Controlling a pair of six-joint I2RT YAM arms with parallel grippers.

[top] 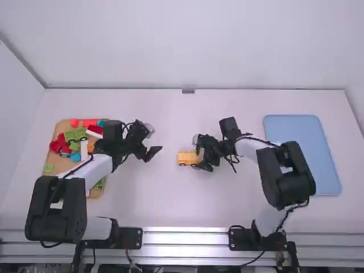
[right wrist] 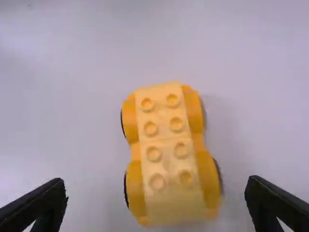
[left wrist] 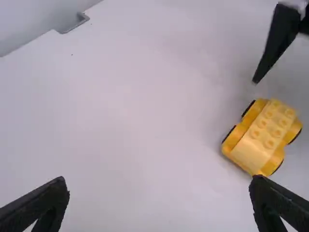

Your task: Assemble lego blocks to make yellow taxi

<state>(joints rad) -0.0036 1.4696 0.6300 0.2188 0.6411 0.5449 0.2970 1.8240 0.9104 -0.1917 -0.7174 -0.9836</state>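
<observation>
At the middle of the white table, a yellow car stands upright on its black-rimmed wheels. Its pale yellow top carries two rows of studs, four to a row, with a seam crossing between them and a smooth face at one end; the flanks are a deeper, orange-tinged yellow.

Just beside the car, on the side toward the table's right edge, is the right pincer. Its fingers are spread wide with nothing between them, and in its own wrist view the car lies beyond their tips. The left pincer is apart from the car, toward the table's left edge, also wide open and empty.

Farther out, along the table's left edge, a tan tray sits partly under the left arm. It holds loose pieces, among them a red block, a green block and an orange piece. Near the table's right edge lies a blue tray, partly behind the right arm. A grey bracket marks the middle of the far edge.
</observation>
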